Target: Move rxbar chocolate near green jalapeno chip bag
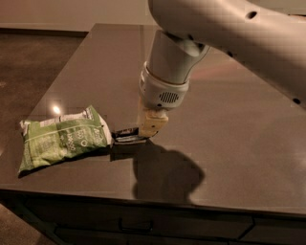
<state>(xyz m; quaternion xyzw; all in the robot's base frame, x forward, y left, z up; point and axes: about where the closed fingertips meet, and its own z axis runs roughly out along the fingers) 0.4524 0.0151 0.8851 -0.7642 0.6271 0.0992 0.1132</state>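
The gripper (pixel 152 125) hangs right of the green jalapeno chip bag (pixel 62 139), jaws opening at the right end of the rxbar chocolate (pixel 124 135), which lies just beside the bag's right edge, low over the counter (pixel 239 143).

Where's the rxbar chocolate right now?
Camera view, left of centre: the rxbar chocolate is at the gripper's fingertips, just right of the green jalapeno chip bag.

A dark, glossy worktop (pixel 239 158) fills the view. A glint (pixel 56 109) of light shows near its left edge, a soft shadow (pixel 165 174) near its front edge. Below the front edge runs a drawer (pixel 191 228) with a handle (pixel 136 226). Beyond the left edge lies dark floor (pixel 33 62), then a pale wall (pixel 71 12). The pincer (pixel 152 125) hangs low, left of the worktop's middle.
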